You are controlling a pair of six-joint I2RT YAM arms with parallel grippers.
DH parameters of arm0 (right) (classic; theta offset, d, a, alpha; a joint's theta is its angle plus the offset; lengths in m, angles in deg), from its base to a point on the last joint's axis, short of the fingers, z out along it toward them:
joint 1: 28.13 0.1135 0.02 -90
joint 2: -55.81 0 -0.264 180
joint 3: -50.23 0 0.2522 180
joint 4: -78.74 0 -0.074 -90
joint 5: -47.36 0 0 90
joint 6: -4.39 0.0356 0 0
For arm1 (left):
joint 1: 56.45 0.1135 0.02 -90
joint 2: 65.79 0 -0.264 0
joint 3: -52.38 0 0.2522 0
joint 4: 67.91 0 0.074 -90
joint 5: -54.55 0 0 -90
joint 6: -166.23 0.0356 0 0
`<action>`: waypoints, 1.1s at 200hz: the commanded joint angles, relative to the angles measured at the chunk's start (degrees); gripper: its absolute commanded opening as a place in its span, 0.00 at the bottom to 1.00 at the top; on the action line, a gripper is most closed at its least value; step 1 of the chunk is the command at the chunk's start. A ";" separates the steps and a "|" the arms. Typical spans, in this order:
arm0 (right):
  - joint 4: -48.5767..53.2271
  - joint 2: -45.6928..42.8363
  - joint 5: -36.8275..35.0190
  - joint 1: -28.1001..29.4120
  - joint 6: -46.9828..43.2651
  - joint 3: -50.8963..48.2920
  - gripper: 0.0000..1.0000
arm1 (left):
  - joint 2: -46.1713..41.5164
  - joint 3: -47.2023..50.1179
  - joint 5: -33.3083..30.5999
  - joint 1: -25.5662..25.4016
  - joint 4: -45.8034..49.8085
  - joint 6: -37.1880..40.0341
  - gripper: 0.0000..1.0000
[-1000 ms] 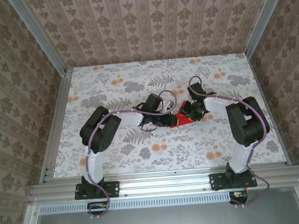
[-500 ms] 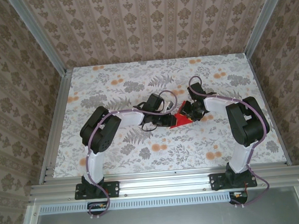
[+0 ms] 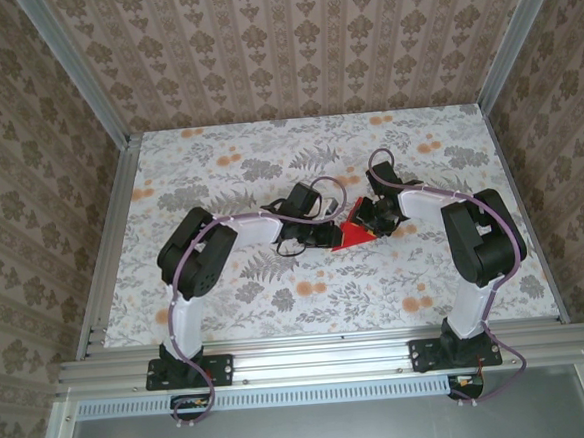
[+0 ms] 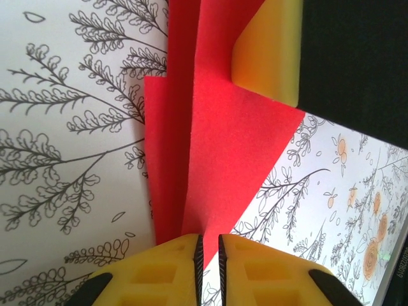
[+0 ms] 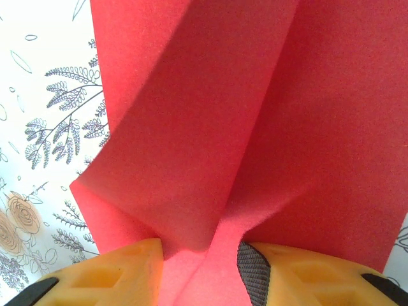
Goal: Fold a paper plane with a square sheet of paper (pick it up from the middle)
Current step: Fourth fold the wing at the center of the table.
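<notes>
covering the table (image 3: pixel 226 284), floral cloth, patterned walls (image 3: pixel 289 39) around

You are looking at a purpose-built robot test cell, not a home. Aluminium extrusion posts (image 3: pixel 73 64) frame the enclosure at 10 and 2 o'clock. Patterned wallpaper panels (image 3: pixel 289 39) form the walls. A floral-printed table (image 3: pixel 218 164) serves as the work surface, with an aluminium mounting rail (image 3: pixel 322 357) at 6 o'clock.

Bright, even light; soft close-ups
</notes>
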 commanded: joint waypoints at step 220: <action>-11.28 -8.05 14.14 0.46 -6.43 -4.77 0.24 | 5.38 -4.58 -3.63 -0.04 12.63 4.13 0.04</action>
